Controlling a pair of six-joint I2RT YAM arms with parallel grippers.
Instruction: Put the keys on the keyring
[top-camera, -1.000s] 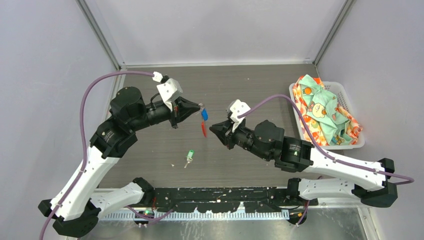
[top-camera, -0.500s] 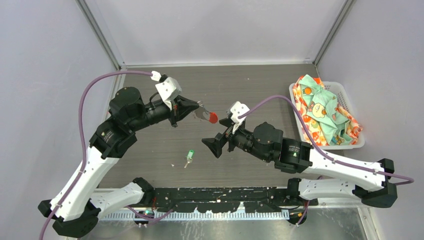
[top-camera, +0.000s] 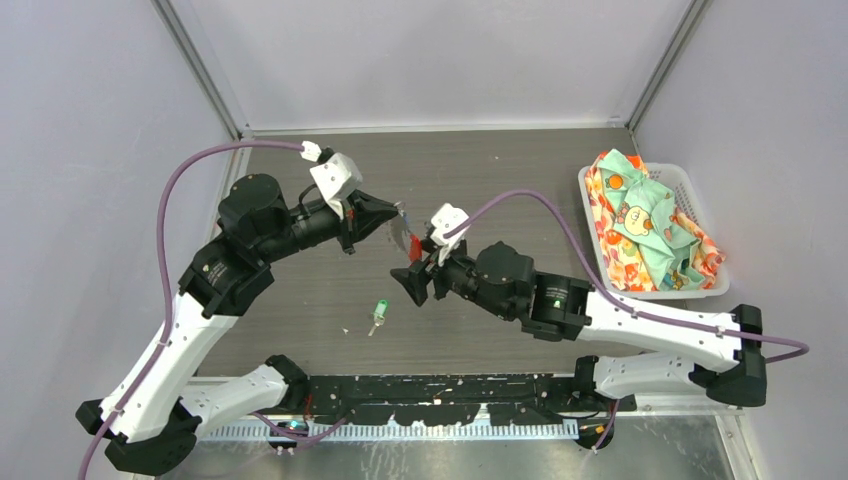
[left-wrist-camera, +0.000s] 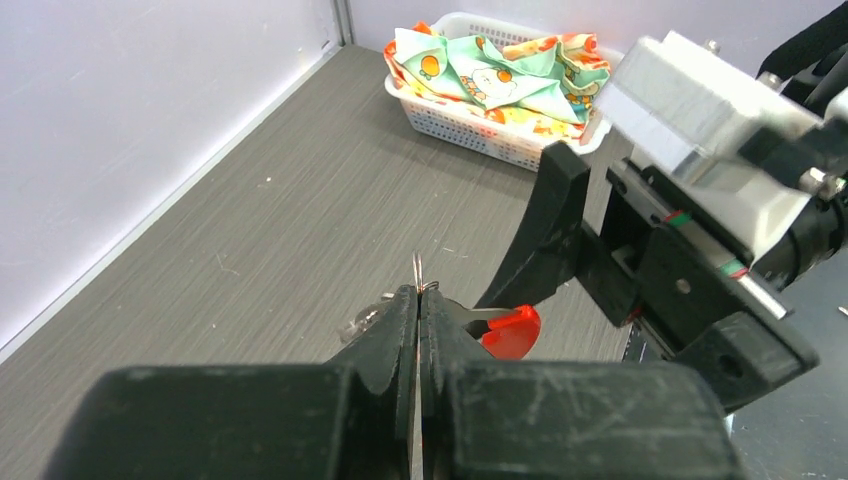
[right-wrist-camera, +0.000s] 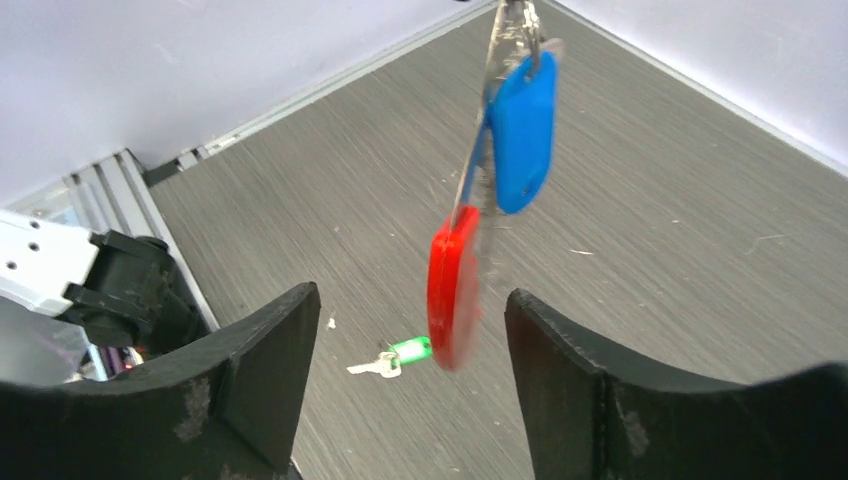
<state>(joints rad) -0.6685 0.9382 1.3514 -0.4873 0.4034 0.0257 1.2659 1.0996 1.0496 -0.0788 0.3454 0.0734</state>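
My left gripper (top-camera: 398, 214) is shut on the thin metal ring of the keyring (left-wrist-camera: 417, 268) and holds it above the table. Below it hang a red oval (right-wrist-camera: 452, 285) and a blue-headed key (right-wrist-camera: 522, 125); the red oval also shows in the left wrist view (left-wrist-camera: 510, 330) and the top view (top-camera: 413, 243). A bit of chain (left-wrist-camera: 365, 320) shows beside the left fingers. My right gripper (right-wrist-camera: 410, 310) is open, its fingers on either side of the red oval without touching it. A green-headed key (top-camera: 380, 310) lies on the table, also seen in the right wrist view (right-wrist-camera: 405, 352).
A white basket (top-camera: 592, 215) with patterned cloth stands at the table's right edge, also in the left wrist view (left-wrist-camera: 440, 110). Grey walls close the table on the left, back and right. The two grippers are very close together at mid-table.
My right gripper has moved left towards the left gripper, so its open fingers now flank the red oval. The keyring has swung in the left gripper. The green key has not moved.
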